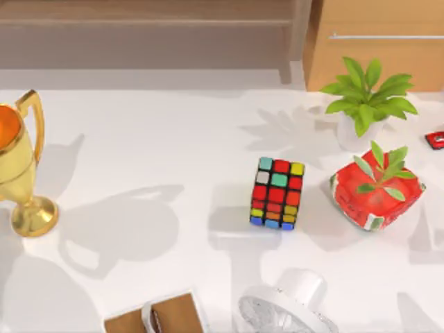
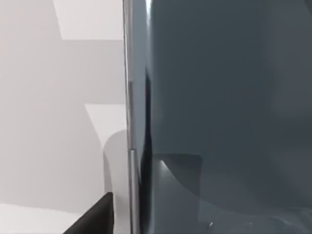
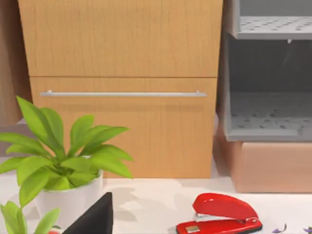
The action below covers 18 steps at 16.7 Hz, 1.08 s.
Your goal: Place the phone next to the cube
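A Rubik's-type cube (image 1: 277, 193) stands upright on the white table (image 1: 152, 139), right of centre in the top view, its top face showing a mix of teal, red and yellow tiles. Just to its right, apart from it, sits a red wrapped block (image 1: 376, 194) with green leaves; behind that, at the upper right of the frame, is a potted plant (image 1: 366, 97) in a white pot. A gold trophy (image 1: 21, 166) stands at the left edge, and a white fan (image 1: 288, 312) and a wooden tray (image 1: 156, 316) lie along the bottom edge.

In the left wrist view the phone (image 2: 224, 107), dark grey-blue and glossy, fills the right of the frame very close to the camera, its long axis running top to bottom and its metal edge (image 2: 130, 117) facing left. Where it sits over the table, and whether the left gripper's fingers pinch it, cannot be told.

The right wrist view faces a wooden drawer cabinet (image 3: 122, 87), with a red stapler (image 3: 222, 214) at lower right; a dark fingertip (image 3: 95, 217) pokes in at the bottom, its spread unreadable.
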Each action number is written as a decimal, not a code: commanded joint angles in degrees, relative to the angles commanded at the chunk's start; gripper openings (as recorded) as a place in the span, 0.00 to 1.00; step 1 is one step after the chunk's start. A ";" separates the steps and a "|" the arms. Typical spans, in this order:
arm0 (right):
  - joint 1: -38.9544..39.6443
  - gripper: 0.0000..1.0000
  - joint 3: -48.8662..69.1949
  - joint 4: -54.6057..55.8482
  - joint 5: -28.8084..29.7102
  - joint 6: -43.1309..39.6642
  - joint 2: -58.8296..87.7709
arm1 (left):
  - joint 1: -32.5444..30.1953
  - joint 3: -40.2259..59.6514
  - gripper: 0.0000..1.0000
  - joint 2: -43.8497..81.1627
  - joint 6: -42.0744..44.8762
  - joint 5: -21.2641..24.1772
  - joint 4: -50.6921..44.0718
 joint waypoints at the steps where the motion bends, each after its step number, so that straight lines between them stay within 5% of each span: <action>1: 0.00 1.00 0.00 0.00 0.00 0.00 0.00 | 0.00 0.00 0.77 0.00 0.00 0.00 0.00; 11: 0.00 1.00 0.00 0.00 0.00 0.00 0.00 | 0.00 0.00 0.02 0.00 0.00 0.00 0.00; 18: 0.00 1.00 0.00 0.00 0.00 0.00 0.00 | 0.00 0.00 0.00 0.00 0.00 0.00 0.00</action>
